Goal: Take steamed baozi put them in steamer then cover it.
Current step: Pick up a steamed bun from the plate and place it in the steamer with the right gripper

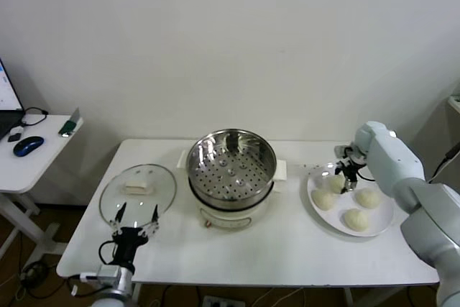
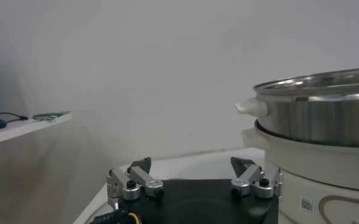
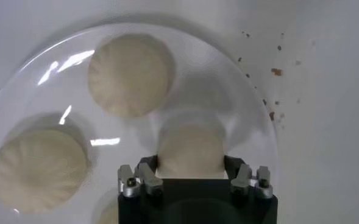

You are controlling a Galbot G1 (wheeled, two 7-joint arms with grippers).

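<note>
The steamer [image 1: 231, 170] stands uncovered mid-table, its perforated tray bare; its steel wall [image 2: 325, 122] rises beside my left gripper. On the white plate [image 1: 384, 224] to the right lie several steamed baozi [image 1: 323, 199]. My right gripper [image 1: 346, 176] reaches down onto the plate's far side. Its fingers press both sides of one baozi [image 3: 190, 146], which still sits on the plate [image 3: 240, 91]. Three more buns [image 3: 130, 74] lie beside it. My left gripper [image 1: 137, 213] [image 2: 191, 163] hangs open and empty near the table's front left.
A clear glass lid [image 1: 165, 192] with a cream handle [image 1: 139, 188] lies flat left of the steamer, just beyond the left gripper. A side desk [image 1: 36, 156] with a mouse stands at far left. Crumbs [image 3: 275, 72] dot the table by the plate.
</note>
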